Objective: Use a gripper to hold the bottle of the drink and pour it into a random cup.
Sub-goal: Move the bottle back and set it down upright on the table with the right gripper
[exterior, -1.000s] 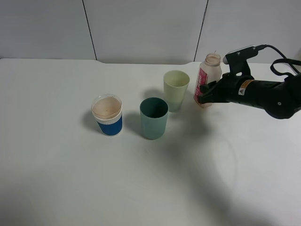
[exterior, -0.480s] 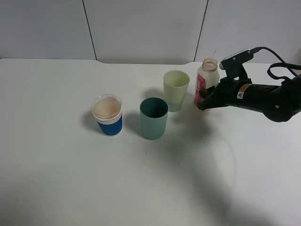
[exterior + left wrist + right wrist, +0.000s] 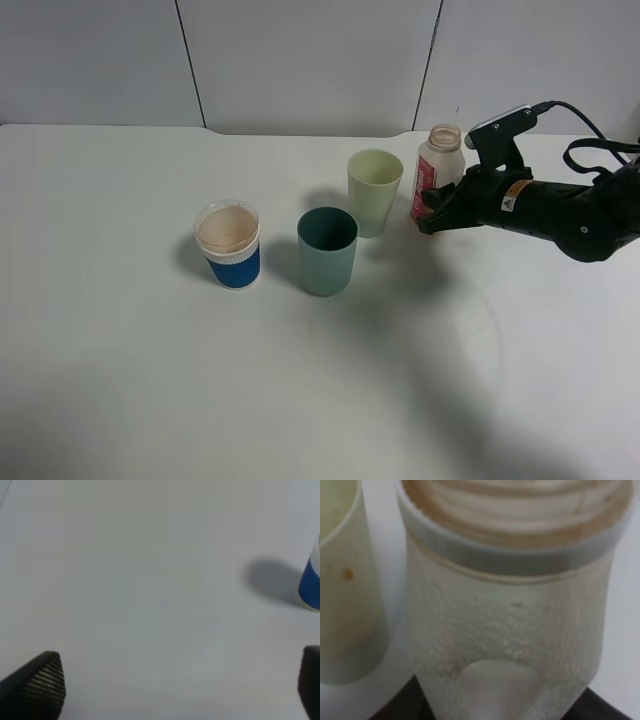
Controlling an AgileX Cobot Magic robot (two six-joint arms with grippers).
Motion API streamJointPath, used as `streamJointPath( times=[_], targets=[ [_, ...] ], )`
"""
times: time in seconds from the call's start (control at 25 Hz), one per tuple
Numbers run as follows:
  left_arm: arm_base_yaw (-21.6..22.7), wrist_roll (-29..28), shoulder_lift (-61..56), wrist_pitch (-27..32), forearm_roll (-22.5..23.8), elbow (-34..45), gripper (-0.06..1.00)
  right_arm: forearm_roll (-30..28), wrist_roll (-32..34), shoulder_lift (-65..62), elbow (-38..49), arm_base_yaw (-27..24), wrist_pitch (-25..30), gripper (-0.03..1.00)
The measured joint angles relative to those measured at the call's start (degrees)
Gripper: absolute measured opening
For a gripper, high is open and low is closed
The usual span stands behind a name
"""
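The bottle of the drink [image 3: 438,168] stands upright just right of the pale yellow-green cup [image 3: 375,190], with its neck open. My right gripper [image 3: 434,207] is shut on the bottle's lower body from the right. In the right wrist view the translucent bottle [image 3: 510,610] fills the frame between the dark fingers [image 3: 402,707], with the cup [image 3: 345,580] beside it. No dark brown drink shows in the bottle. My left gripper [image 3: 180,682] is open over bare table, and its fingertips [image 3: 37,682] show at the frame's corners.
A teal-green cup [image 3: 327,250] stands in front of the pale cup. A blue-and-white cup [image 3: 228,244] with a tan surface inside stands to its left, and its edge shows in the left wrist view [image 3: 311,580]. The white table [image 3: 150,380] meets a grey wall behind.
My right gripper has barely moved the bottle, so it still stands beside the pale cup. The cups have not moved.
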Motion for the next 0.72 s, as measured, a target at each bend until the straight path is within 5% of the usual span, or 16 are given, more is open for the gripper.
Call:
streamJointPath(
  times=[0.32, 0.6, 0.72],
  targets=[
    [0.0, 0.0, 0.0, 0.0, 0.0, 0.0, 0.93, 0.1, 1.5, 0.0, 0.0, 0.0, 0.0, 0.36],
    [0.0, 0.0, 0.0, 0.0, 0.0, 0.0, 0.93, 0.1, 3.1, -0.5, 0.1, 0.0, 1.3, 0.72],
    [0.0, 0.0, 0.0, 0.0, 0.0, 0.0, 0.93, 0.1, 3.1, -1.6, 0.1, 0.0, 2.3, 0.77]
  ],
)
